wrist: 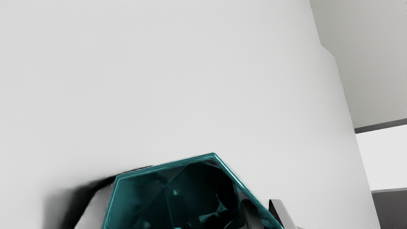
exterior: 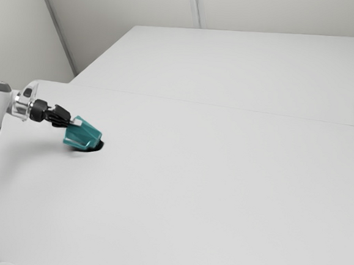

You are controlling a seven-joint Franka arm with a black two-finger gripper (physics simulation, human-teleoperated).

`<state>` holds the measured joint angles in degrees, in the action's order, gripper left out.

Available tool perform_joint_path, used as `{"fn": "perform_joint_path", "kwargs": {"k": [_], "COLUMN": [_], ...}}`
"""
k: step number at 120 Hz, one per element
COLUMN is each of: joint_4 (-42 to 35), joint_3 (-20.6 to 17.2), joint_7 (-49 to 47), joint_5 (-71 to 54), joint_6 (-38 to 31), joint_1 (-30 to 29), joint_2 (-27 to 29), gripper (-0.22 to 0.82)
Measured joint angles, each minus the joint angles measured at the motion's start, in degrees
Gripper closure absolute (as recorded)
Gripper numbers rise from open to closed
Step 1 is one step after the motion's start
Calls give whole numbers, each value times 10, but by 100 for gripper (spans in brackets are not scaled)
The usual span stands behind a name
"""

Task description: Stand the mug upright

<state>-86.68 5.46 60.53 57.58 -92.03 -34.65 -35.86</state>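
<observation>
Hand (exterior: 75, 122) nearly closed, 2 fingers (wrist: 251, 216) pinching tilted teal mug (exterior: 82, 137) by its wall

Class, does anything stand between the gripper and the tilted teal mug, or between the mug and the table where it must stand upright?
Nothing visible does. The gripper is already shut on the wall of the mug, one finger inside it and one outside, and no obstacle shows between mug and table.
</observation>
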Motion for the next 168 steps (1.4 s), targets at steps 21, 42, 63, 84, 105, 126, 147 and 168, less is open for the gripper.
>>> {"fn": "perform_joint_path", "kwargs": {"k": [21,42,63,84,105,126,147,168], "joint_4": [-4,-9,-26,-88,-147,-214,-268,-323], "joint_3": [-21,-23,-22,-21,-22,-23,-23,-22], "joint_7": [-9,-24,-47,-81,-119,-163,-211,-261], "joint_5": [-50,-154,-263,-351,-416,-465,-493,-516], "joint_6": [-4,-12,-36,-84,-117,-153,-188,-221], "joint_1": [11,66,132,188,217,250,278,302], "joint_2": [42,98,145,207,262,309,339,372], "gripper": [77,77,78,78,78,78,78,78]}}
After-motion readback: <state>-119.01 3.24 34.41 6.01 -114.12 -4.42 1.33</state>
